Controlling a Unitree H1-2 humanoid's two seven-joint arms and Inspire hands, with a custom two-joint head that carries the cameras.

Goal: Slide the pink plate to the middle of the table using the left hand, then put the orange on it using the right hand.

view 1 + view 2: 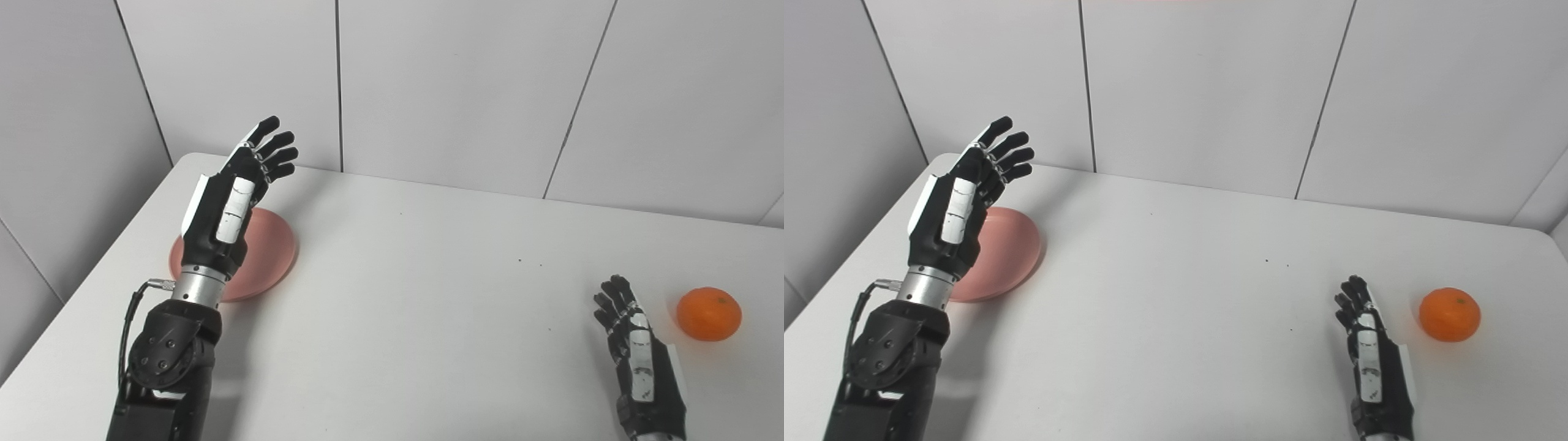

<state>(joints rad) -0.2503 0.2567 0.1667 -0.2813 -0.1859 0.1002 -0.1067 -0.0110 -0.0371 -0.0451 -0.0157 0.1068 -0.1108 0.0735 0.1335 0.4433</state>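
At the table's left, a round, shallow pink plate [269, 254].

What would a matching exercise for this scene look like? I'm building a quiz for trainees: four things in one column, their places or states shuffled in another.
Things:
1. round pink plate
2. round orange fruit
3. left robot hand
4. right robot hand

Places or states:
A. low at the table's near right, fingers curled, empty
B. raised above the plate, fingers spread, empty
C. table's left side
D. table's right side, beside a hand

Pairs: 1-C, 2-D, 3-B, 4-A
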